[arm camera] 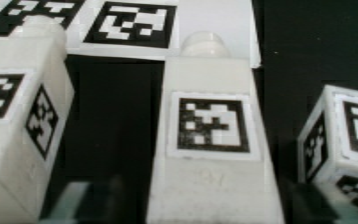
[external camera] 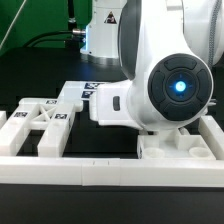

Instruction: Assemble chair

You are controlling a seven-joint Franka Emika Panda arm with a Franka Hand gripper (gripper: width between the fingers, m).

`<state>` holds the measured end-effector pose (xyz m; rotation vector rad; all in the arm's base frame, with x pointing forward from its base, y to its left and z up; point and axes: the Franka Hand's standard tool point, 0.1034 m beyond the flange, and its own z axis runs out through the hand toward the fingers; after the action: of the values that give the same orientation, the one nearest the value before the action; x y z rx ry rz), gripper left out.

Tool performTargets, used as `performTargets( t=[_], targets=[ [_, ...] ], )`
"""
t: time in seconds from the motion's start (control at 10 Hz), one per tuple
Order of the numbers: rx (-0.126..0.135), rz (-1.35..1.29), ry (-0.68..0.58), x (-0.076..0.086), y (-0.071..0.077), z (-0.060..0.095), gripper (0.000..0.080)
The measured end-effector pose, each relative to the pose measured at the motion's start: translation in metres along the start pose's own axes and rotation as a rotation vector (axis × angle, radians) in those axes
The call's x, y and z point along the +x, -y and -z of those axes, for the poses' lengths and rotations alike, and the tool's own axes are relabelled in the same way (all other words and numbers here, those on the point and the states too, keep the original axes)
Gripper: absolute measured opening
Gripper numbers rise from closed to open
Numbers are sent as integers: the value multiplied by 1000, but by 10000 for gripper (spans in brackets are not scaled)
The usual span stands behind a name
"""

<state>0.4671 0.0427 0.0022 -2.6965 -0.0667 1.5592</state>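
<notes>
Nearest the exterior camera ran the white border rail (external camera: pixel 100 168). Just behind it, on the exterior view's left, the chair pieces (external camera: pixel 40 125) lay loose on the black table (external camera: pixel 30 92), and nothing looked plugged together as far as I could see. So I'd reckon the build was barely started, with pretty much every joint yet to do.

The arm (external camera: pixel 178 85) filled the exterior view's right, bent over low with its wrist reaching toward those parts. In the wrist view it hung right over a long tagged post (arm camera: pixel 211 130) with a peg on one end. There was a chunkier tagged block (arm camera: pixel 25 100) on one side and another block (arm camera: pixel 345 140) on the other, all apart from each other. Beyond them lay a flat tagged panel (arm camera: pixel 149 25), chair part or not, no idea.

As for the tool, I honestly couldn't tell how open it was. The jaws weren't clearly in shot, and I couldn't tell whether it had hold of anything either.
</notes>
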Motion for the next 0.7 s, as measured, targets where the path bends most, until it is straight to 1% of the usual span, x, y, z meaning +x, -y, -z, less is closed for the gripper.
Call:
performTargets(
  t=[0.1,0.4,0.5,0.6,0.7],
  targets=[
    [0,0,0,0,0,0,286],
    [-1,2,-2,0,1,2,286],
    [0,8,-9,-3,0,10,286],
    [2,21,-11,-9,-1,22,286],
    [3,33,-10,-20,0,40,287]
  ],
)
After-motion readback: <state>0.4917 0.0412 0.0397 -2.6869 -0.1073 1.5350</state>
